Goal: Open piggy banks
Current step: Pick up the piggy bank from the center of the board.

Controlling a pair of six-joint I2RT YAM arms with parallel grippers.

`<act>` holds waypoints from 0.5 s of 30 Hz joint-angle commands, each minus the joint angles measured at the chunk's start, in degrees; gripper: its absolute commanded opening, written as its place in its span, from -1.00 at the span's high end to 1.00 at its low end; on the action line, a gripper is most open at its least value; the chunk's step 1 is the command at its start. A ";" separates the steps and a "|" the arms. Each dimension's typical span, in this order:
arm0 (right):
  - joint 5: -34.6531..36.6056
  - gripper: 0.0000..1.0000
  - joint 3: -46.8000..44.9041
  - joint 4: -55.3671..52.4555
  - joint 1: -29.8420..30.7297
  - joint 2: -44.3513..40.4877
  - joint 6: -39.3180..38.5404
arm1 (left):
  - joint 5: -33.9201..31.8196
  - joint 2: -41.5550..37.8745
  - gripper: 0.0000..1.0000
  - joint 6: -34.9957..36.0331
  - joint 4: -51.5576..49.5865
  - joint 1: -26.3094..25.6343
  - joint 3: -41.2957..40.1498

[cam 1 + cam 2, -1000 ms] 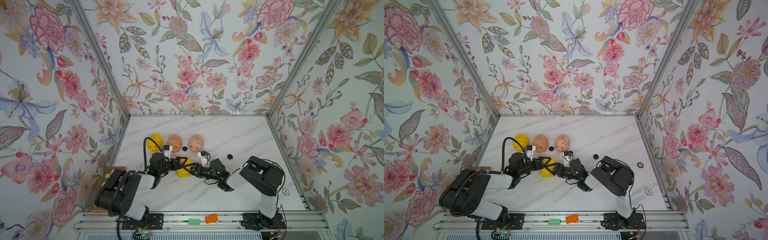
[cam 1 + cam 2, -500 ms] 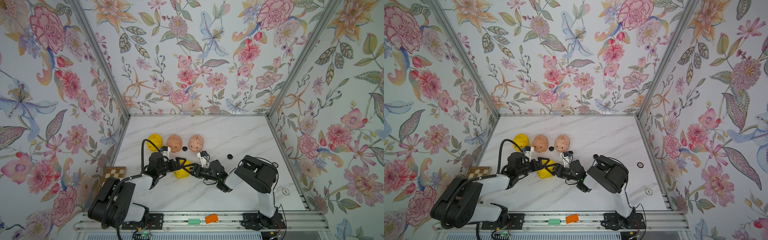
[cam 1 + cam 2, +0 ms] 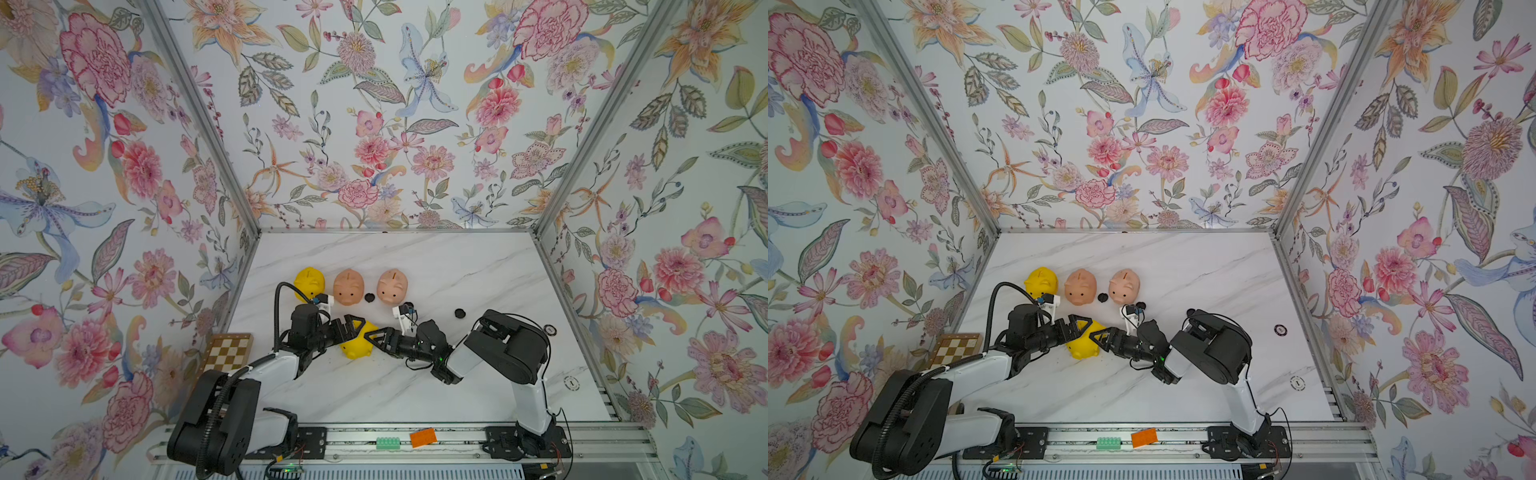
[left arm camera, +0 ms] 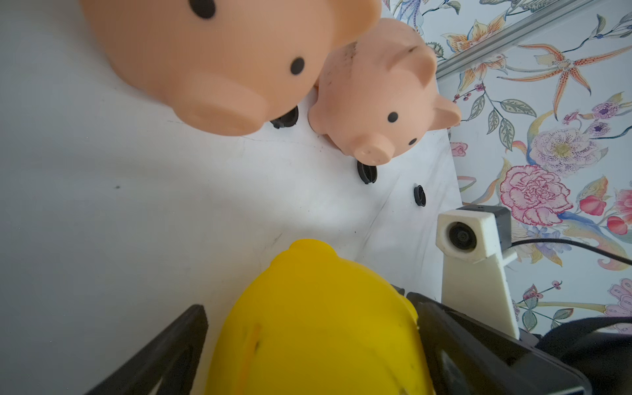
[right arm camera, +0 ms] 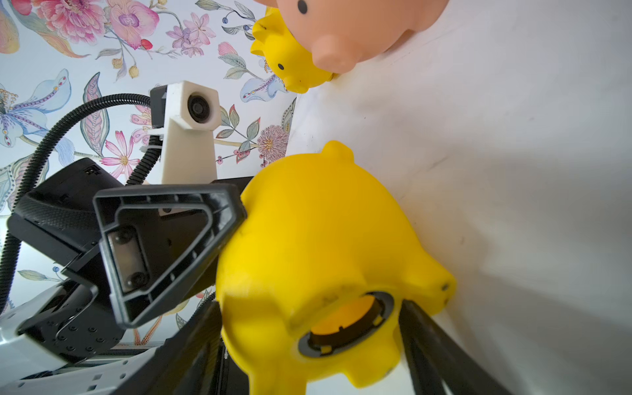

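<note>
1. Table [image 3: 457, 266]: white, marble-veined, with flowered walls on three sides.
2. Near yellow pig [image 3: 356, 347]: lies just toward 9 o'clock of the table's middle, tipped over. Its belly hole [image 5: 345, 321] is open, and the yellow inside shows in the right wrist view.
3. Right jaws: on the right arm [image 3: 507, 353], reaching in from 3 o'clock of that pig. They are clenched on the near yellow pig, one finger against each flank beside the hole.
4. Left jaws: on the left arm [image 3: 274, 370], reaching in from 9 o'clock of the same pig. They are released and spread to either side of it (a sliver of table shows between one finger and the yellow body in the left wrist view).
5. Far yellow pig [image 3: 309, 282]: upright, at 11 o'clock of the near one, close to the left wall.
6. Mid pink pig [image 3: 349, 286]: upright, just at 3 o'clock of item 5, snout toward 6 o'clock.
7. End pink pig [image 3: 392, 286]: upright, at 3 o'clock of item 6 and apart from it.
8. Plugs, black and round, on the table:
   - a plug [image 3: 369, 297] between the two pink pigs;
   - a plug [image 4: 367, 172] just before the end pink pig's snout;
   - a plug [image 3: 459, 313] farther toward 3 o'clock.
9. Chessboard [image 3: 228, 353]: by the left wall, at 9 o'clock of the left arm.
10. Orange tag [image 3: 423, 437] and green block [image 3: 388, 443]: on the front rail, at 6 o'clock.
</note>
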 commanded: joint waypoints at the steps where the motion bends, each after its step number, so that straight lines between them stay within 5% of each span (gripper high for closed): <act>1: -1.05 -0.66 1.47 -2.22 0.24 0.72 -1.76 | 1.99 -0.59 -0.98 1.23 -3.68 0.49 0.59; 7: -2.23 -0.66 3.42 -3.57 1.09 0.40 -2.85 | 2.85 -0.85 -0.97 0.16 -1.87 0.51 -1.06; 15: -2.45 -0.35 4.86 -6.66 1.89 -0.74 -4.89 | 3.23 -0.34 -0.98 -0.66 0.03 0.50 -2.18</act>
